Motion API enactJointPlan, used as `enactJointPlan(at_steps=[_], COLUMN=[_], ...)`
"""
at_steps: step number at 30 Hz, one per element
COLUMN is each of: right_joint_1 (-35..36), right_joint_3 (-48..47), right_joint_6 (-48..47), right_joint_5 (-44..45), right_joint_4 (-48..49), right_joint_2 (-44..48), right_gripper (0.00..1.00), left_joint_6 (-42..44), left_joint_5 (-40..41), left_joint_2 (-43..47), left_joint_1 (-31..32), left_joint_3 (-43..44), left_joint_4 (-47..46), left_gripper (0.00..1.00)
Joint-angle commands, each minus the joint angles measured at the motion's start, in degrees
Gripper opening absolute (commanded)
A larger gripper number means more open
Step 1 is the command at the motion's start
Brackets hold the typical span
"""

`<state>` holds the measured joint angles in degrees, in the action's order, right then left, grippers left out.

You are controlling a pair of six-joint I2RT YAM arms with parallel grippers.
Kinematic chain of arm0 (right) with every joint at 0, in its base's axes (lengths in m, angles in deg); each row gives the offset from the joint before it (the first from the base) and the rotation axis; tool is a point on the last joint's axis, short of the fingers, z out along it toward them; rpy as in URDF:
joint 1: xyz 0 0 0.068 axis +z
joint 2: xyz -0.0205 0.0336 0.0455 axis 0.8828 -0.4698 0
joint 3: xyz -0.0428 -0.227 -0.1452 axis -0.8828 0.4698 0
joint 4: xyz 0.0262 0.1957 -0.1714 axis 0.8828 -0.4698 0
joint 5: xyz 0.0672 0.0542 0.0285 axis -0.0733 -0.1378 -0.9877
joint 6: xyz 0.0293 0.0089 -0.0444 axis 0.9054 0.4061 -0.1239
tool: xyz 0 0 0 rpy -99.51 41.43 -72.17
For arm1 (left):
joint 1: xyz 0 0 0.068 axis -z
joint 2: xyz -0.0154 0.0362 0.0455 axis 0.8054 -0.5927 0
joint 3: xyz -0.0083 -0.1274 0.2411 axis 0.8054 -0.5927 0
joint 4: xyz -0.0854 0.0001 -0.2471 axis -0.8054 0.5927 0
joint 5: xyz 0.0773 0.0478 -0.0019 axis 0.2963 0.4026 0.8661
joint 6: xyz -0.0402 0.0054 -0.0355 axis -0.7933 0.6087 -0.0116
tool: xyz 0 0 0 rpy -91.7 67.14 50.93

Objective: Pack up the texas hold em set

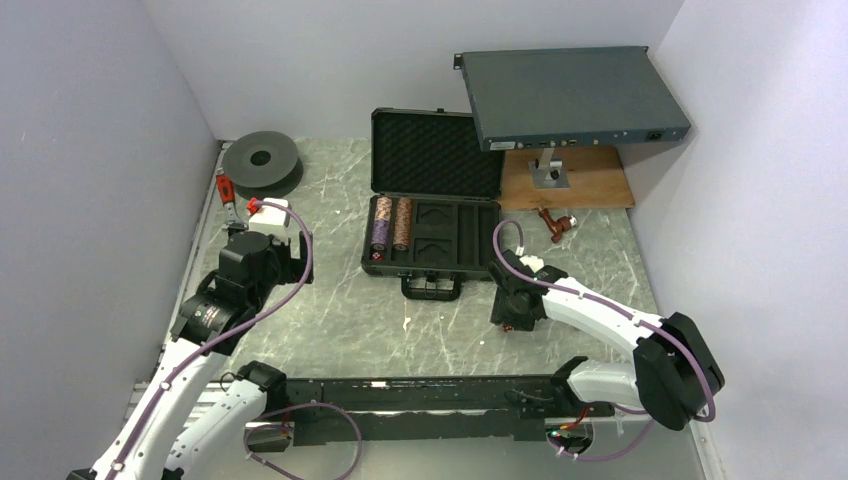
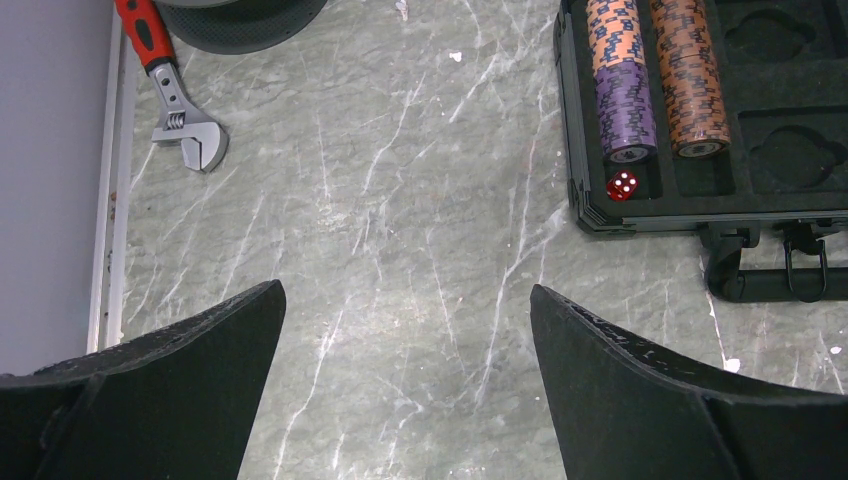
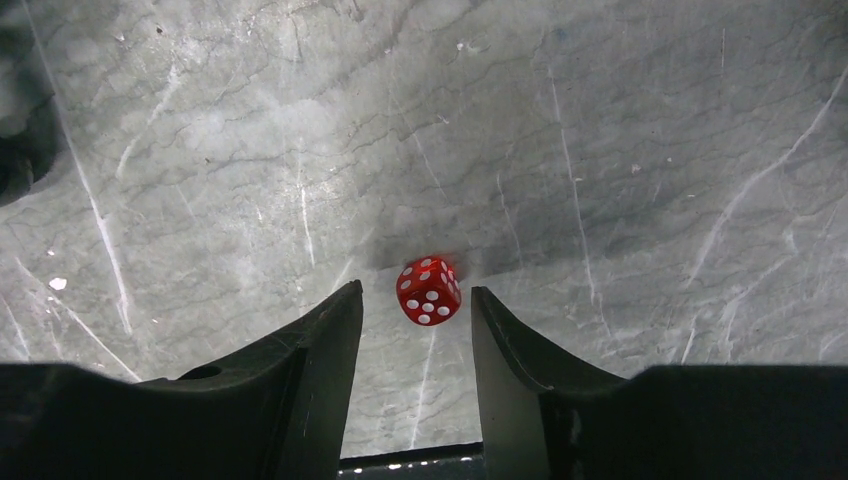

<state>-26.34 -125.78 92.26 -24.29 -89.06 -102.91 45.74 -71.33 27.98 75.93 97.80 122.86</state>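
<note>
The black briefcase [image 1: 455, 262] lies open mid-table, its egg-crate foam lid [image 1: 436, 155] raised and its handle [image 1: 431, 288] facing me. A brown-and-purple chip stack [image 2: 622, 80] and a brown chip stack [image 2: 688, 80] lie in the tray's left slots. One small red die [image 2: 622, 185] sits at the end of the first slot. A second red die [image 3: 429, 291] lies on the table in front of the case's front right corner. My right gripper [image 3: 415, 295] is open and low over it, its fingertips to either side of the die with a gap showing. My left gripper [image 2: 408, 300] is open and empty over bare table left of the case.
A large grey metal rack box [image 1: 570, 95] rests on a stand over a wooden board [image 1: 590, 185] at the back right. A dark round spool [image 1: 262, 160] and a red-handled wrench [image 2: 175, 95] lie at the back left. A small reddish-brown tool [image 1: 555, 225] lies right of the case. Walls close in on both sides.
</note>
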Motion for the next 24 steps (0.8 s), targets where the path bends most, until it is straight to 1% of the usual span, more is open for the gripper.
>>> enactJointPlan(at_steps=[1, 4, 6, 8, 16, 18, 21, 24], right_joint_1=[-0.3, -0.4, -0.4, -0.5, -0.5, -0.5, -0.5, -0.5], right_joint_3=[0.7, 0.7, 0.6, 0.6, 0.5, 0.5, 0.4, 0.3], right_joint_6=[1.2, 1.2, 1.1, 1.0, 0.9, 0.8, 0.6, 0.3], right_joint_5=[0.8, 0.9, 0.8, 0.7, 0.7, 0.7, 0.5, 0.5], right_joint_4=[0.3, 0.6, 0.7, 0.6, 0.8, 0.7, 0.8, 0.4], right_joint_2=[-0.2, -0.2, -0.4, -0.7, -1.1, -1.2, -1.0, -0.8], right_gripper=[0.46, 0.46, 0.41, 0.39, 0.39, 0.34, 0.19, 0.07], left_joint_6=[0.6, 0.6, 0.6, 0.6, 0.6, 0.6, 0.6, 0.6], left_joint_5=[-0.5, -0.5, -0.4, -0.4, -0.4, -0.4, -0.4, -0.4], left_joint_2=[0.4, 0.4, 0.5, 0.5, 0.5, 0.6, 0.6, 0.5], left_joint_1=[-0.3, -0.3, -0.3, -0.3, -0.4, -0.3, -0.3, -0.3], left_joint_3=[0.3, 0.4, 0.3, 0.3, 0.4, 0.3, 0.3, 0.3], left_joint_4=[-1.5, -1.5, -1.5, -1.5, -1.5, -1.5, -1.5, -1.5], left_gripper=[0.99, 0.99, 0.99, 0.99, 0.99, 0.99, 0.99, 0.99])
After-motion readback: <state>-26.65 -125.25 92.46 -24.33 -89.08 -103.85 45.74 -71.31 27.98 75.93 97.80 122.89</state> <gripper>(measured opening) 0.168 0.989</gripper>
